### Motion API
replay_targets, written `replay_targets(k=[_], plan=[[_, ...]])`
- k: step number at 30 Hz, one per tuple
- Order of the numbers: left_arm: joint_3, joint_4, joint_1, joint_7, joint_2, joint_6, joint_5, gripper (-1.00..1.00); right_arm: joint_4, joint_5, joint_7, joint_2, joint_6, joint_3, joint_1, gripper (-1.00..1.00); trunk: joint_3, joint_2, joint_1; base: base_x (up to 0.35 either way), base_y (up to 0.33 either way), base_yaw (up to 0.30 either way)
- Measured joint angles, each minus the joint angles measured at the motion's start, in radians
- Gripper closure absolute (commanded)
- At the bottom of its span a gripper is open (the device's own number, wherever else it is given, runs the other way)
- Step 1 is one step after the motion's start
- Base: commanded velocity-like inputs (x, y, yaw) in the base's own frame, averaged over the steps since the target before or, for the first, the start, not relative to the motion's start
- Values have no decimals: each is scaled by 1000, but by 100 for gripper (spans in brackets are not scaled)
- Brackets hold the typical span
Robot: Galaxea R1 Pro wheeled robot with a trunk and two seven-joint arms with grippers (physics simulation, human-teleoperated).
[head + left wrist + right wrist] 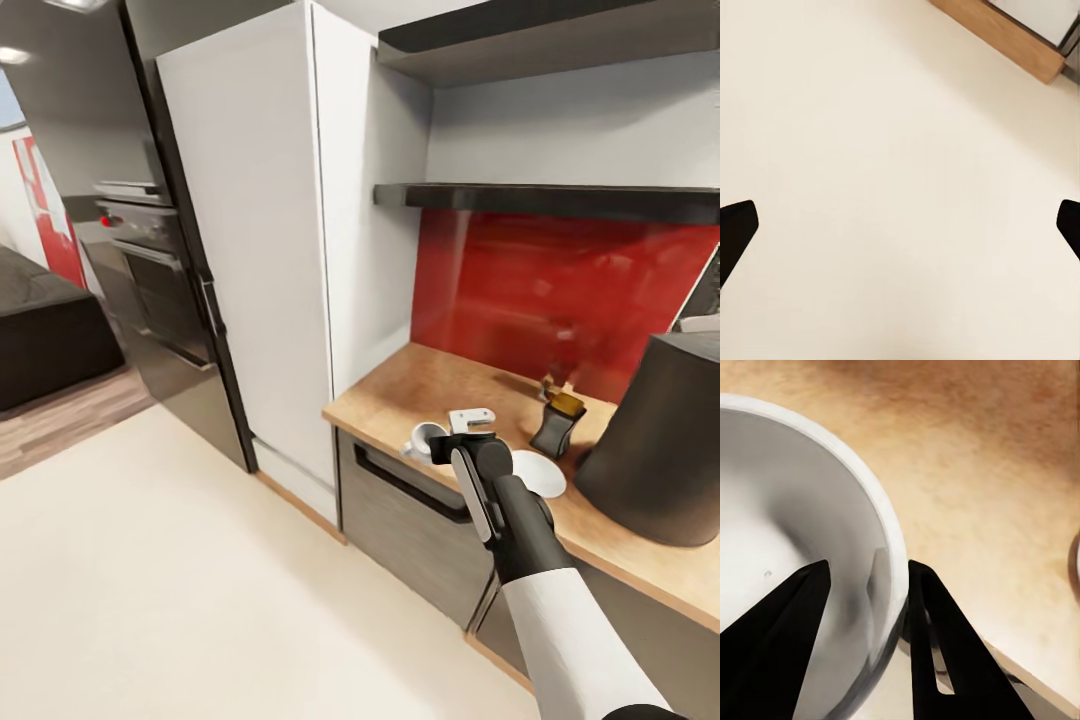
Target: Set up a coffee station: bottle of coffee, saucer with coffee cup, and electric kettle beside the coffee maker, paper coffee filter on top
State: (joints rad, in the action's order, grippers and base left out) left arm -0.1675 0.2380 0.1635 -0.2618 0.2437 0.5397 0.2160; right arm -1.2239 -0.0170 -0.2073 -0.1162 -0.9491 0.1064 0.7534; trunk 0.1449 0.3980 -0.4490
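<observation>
Right arm (560,600) fills the near fg of head view, entering from approx 5 o'clock and reaching toward frame centre. Right gripper (440,445) sits over the countertop (420,385) edge, at the coffee cup (425,438). Wrist cam: fingers (945,645) straddle the cup wall, one inside the bowl, one outside, jaws still partly open around the rim (889,547) (clear gap on inner side).

L to R along the counter in head view: cup at the front edge, saucer (540,472) just beside it at 3 o'clock, not touching. Bottle of coffee (558,420) stands upright behind the saucer, at 1 o'clock from it. Coffee maker (660,450) furthest right, near bottle. Kitchen shelf (560,198) at 12 o'clock above the red backsplash (560,290).

Left gripper (900,225): jaws wide apart over cream floor (870,150), nothing between them.
</observation>
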Motion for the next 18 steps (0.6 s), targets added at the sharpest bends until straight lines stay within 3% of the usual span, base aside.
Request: replay_targets(k=[18], plan=[[1,-2,-3,0,1,2,-1,-100,-1,0,-1,0,0,0,0,100,0,0,0,234,255,-262]])
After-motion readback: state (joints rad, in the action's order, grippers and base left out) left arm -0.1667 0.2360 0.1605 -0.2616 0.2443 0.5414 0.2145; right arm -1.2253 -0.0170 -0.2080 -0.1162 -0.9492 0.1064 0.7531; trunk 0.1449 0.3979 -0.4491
